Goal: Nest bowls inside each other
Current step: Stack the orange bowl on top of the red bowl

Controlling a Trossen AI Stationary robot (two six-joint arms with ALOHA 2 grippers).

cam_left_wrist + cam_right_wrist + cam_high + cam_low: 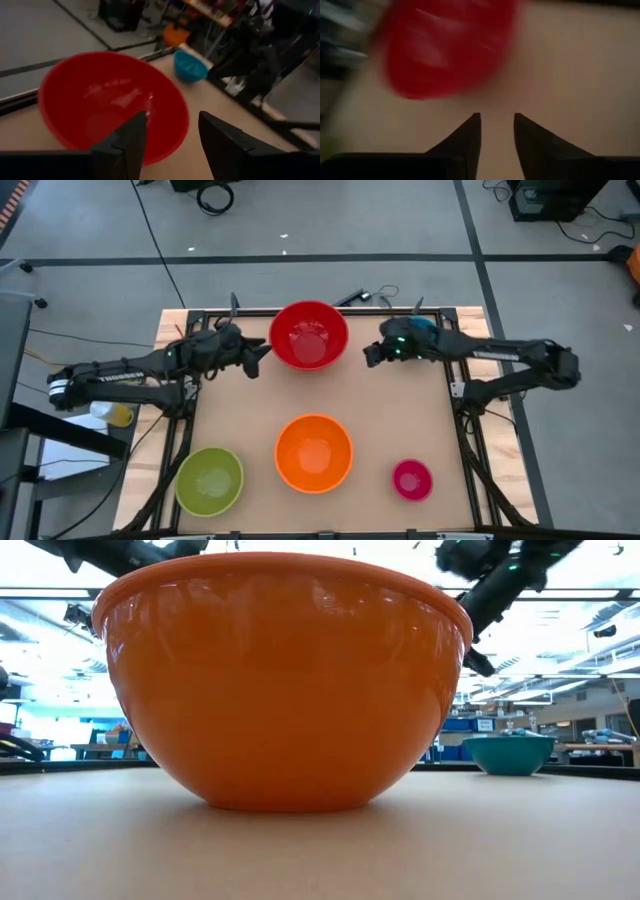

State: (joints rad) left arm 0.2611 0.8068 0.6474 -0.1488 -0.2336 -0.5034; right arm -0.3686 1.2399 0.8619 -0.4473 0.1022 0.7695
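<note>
The red bowl point(309, 335) stands on its base at the far middle of the table. My left gripper point(262, 352) hangs open just left of it, and my right gripper point(368, 355) hangs open just right of it; neither touches it. In the left wrist view the red bowl point(110, 100) lies beyond my open left gripper point(172, 145), with the blue bowl point(190, 65) farther off. The blue bowl point(428, 326) is partly hidden under my right arm. The orange bowl point(313, 452), yellow-green bowl point(210, 480) and magenta bowl point(411, 479) stand apart along the near side.
The orange bowl point(285, 680) fills most of the low view, with the blue bowl point(510, 753) behind it on the right. Bare tabletop point(420, 415) lies between the far and near bowls. Metal frame posts stand at the table's edges.
</note>
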